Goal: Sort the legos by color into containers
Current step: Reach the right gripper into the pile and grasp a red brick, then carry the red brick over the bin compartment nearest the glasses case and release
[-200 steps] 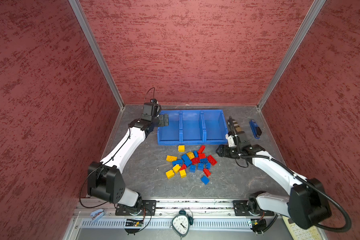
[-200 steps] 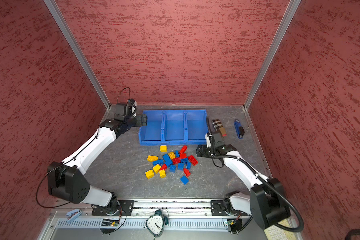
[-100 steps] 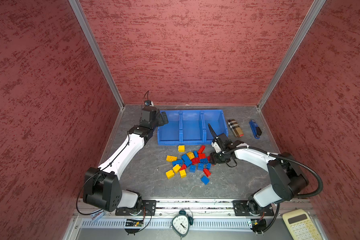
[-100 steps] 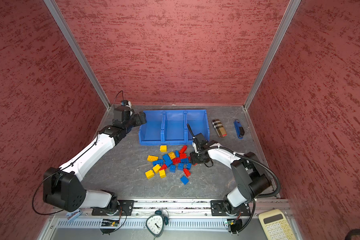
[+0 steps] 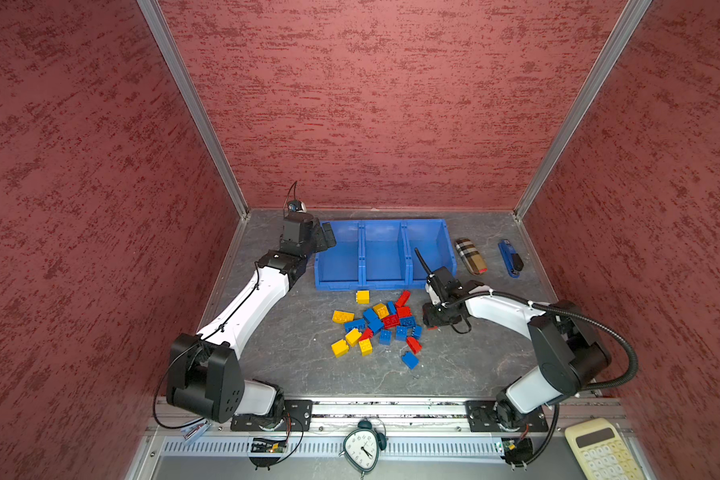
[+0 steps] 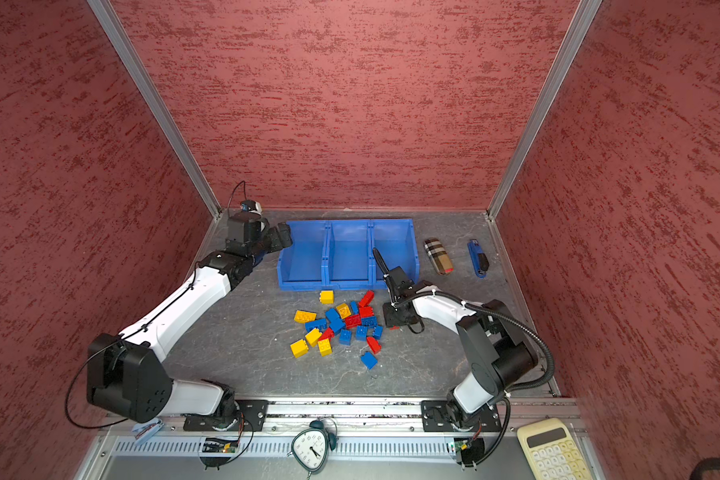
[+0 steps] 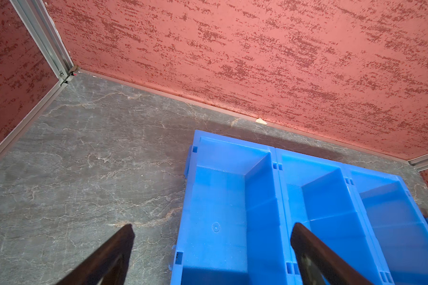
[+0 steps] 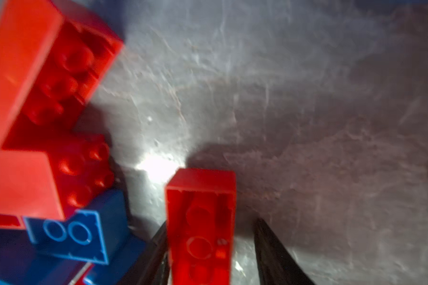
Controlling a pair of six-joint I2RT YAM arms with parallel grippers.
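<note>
- Right gripper (image 8: 209,223) straddles a red brick (image 8: 200,197) at the pile's edge, not clenched: one finger touches, the other stands clear.
- Left gripper (image 7: 213,225) gapes over the containers' (image 5: 362,251) left end.
- Legos (image 5: 381,324) lie heaped on the worktop (image 5: 292,345), near the containers.

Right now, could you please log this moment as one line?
left gripper: open, empty, by containers | right gripper: open around red lego, unclamped | containers: nothing seen inside

A plaid case (image 5: 470,255) lies near a blue stapler (image 5: 510,257); an alarm clock (image 5: 362,446) and a calculator (image 5: 599,451) sit up front.
</note>
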